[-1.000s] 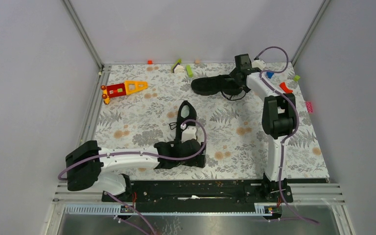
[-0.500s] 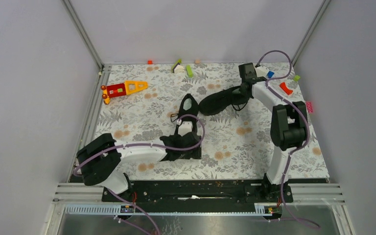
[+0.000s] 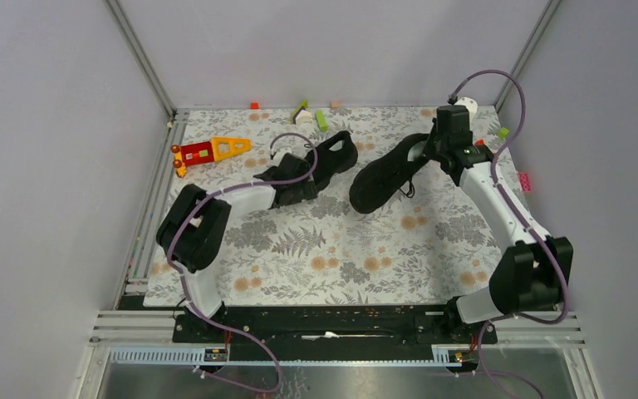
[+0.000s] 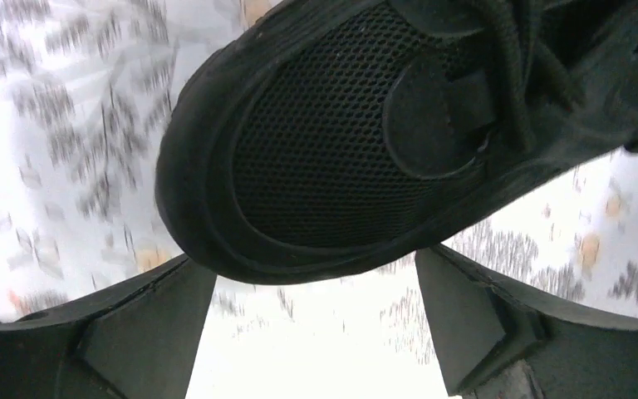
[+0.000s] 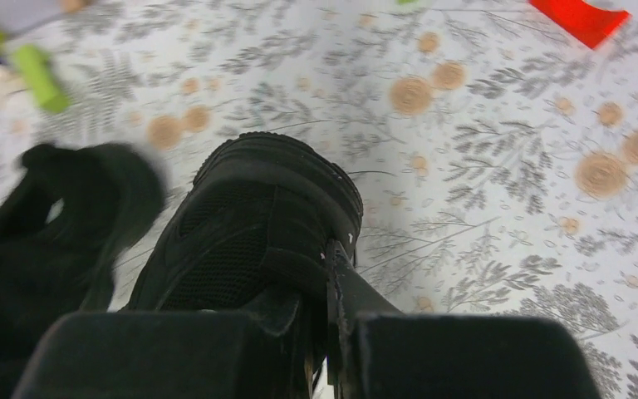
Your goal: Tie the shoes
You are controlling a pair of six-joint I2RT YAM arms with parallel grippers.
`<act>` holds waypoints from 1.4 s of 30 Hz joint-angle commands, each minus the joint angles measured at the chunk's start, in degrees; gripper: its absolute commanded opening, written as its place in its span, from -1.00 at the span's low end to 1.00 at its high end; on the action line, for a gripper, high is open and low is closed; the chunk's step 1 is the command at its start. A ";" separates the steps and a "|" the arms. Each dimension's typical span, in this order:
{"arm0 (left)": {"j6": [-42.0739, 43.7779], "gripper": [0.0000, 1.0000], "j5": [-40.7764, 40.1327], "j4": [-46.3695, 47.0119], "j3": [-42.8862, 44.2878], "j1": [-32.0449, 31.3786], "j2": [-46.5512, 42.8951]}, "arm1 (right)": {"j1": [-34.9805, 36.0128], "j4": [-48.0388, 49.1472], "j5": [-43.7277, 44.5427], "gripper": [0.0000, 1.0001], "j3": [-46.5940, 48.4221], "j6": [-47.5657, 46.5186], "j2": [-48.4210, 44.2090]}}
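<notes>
I have both shoes upper centre of the top view — right gripper (image 5: pixel 328 274) clamped on the right shoe's (image 3: pixel 386 174) heel, left gripper (image 4: pixel 316 316) open under the left shoe's (image 3: pixel 332 156) soft mesh toe — laces look limp, so I'd pinch their ends.

My two arms have white link shells with chunky black joint housings; the left arm (image 3: pixel 241 198) and right arm (image 3: pixel 498 199) each carry a lilac cable looping loosely along their length. Both bases sit on a black rail. On my left wrist view, the fingers (image 4: pixel 473 320) look matte black, wedge-shaped and flat-faced.
</notes>
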 commanded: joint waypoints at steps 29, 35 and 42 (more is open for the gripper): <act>11.27 0.89 16.79 43.51 -35.90 -12.16 -42.66 | 6.35 25.23 -12.17 -1.00 -1.98 26.52 -23.23; 17.62 0.80 13.95 65.02 -42.53 -19.23 -43.55 | 12.38 17.88 -1.37 -1.00 6.47 34.18 -22.88; 21.05 0.77 12.73 73.64 -37.45 -24.62 -36.36 | 16.24 14.56 1.53 -1.00 16.98 31.46 -20.11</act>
